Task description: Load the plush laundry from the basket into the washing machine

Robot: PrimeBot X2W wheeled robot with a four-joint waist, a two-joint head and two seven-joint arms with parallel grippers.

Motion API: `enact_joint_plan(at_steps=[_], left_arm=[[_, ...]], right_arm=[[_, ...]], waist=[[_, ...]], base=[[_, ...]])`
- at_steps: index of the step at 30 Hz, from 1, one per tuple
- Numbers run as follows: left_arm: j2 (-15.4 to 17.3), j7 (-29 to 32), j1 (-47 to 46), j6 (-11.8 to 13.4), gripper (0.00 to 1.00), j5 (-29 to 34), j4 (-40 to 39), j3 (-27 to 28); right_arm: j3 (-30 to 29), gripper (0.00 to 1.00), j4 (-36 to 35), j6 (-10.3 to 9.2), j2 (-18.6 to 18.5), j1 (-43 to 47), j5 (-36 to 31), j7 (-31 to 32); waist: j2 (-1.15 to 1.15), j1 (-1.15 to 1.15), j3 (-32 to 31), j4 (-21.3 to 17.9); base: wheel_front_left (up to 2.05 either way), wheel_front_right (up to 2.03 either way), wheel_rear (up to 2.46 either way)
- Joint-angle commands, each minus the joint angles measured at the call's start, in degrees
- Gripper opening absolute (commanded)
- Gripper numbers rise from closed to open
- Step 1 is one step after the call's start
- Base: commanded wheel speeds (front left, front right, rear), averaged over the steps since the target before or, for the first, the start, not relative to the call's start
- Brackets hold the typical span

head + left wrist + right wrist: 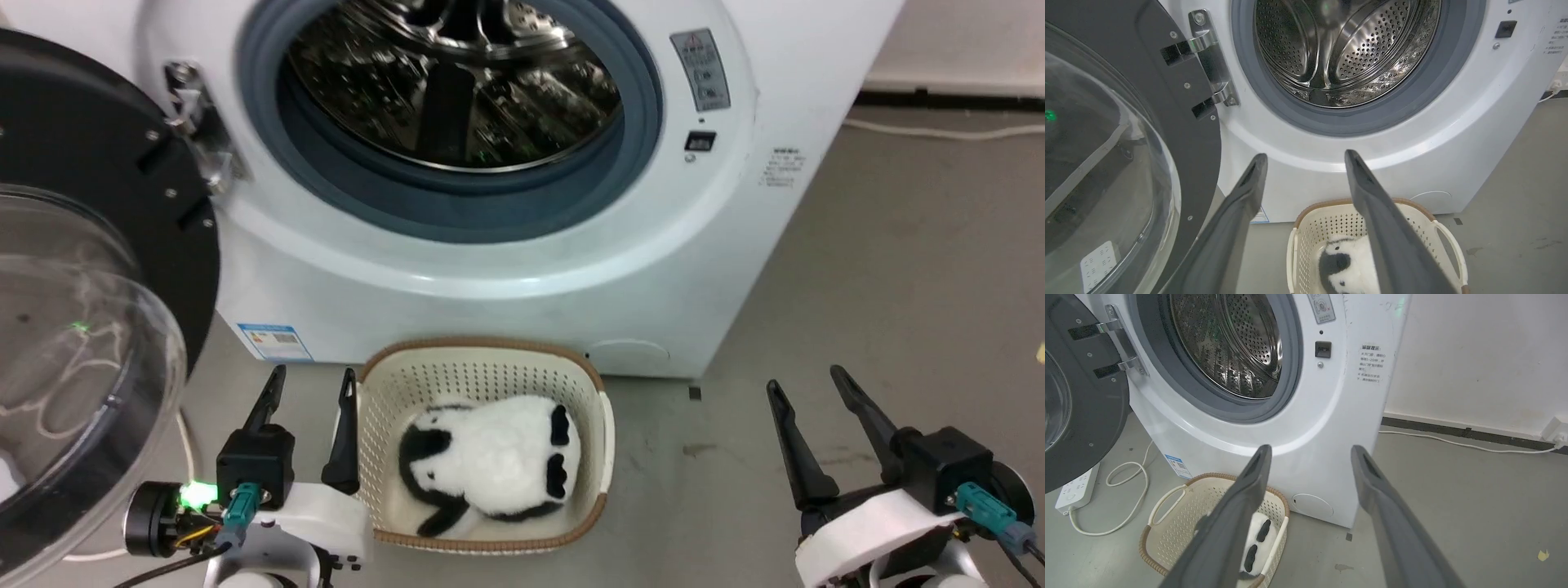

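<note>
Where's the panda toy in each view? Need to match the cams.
Head view: panda toy at lower centre, lying in the basket.
Left wrist view: toy at bottom centre, partly behind a finger.
Right wrist view: toy at the bottom, left of centre, partly behind a finger.
Shared landmark: the basket's brown rim, before the washer.

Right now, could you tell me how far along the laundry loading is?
Done: the washer door stands open. In hand: nothing; left end effector and right end effector are open either side of the basket. Left: grasp the plush panda lying inside, load it into the drum.
</note>
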Motion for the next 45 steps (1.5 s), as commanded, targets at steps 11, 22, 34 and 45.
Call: enact_joint_plan(at_steps=[11, 22, 34, 45], left_arm=[[1.28, -1.78, -6.44, -1.44, 1.0, 0.09, 4.43, -2.1], [1.26, -2.41, -13.28, -2.79, 1.0, -0.2, 13.44, -4.68], [3.0, -3.29, -21.66, -3.83, 1.0, -0.68, 23.88, -6.68], [6.1, 1.05, -29.63, -4.88, 1.0, -1.43, 34.11, -10.24]], right_arm=[[-0.65, 1.0, -1.13, -0.02, 0.0, -2.37, 1.73, -1.74], [-0.71, 1.0, -2.2, -0.02, 0.0, -4.04, 2.09, -3.05], [-0.08, 1.0, -2.61, -0.03, 0.0, -6.32, 3.82, -4.49], [1.0, 1.0, -2.85, -0.03, 0.0, -8.14, 7.22, -5.68]], waist=[[0.0, -0.01, 6.43, -1.63], [0.0, -0.01, 11.6, -1.95], [0.0, -0.01, 18.72, -4.77], [0.0, -0.01, 24.93, -8.97]], base=[[0.0, 0.0, 0.0], [0.0, 0.0, 0.0], [0.0, 0.0, 0.0], [0.0, 0.0, 0.0]])
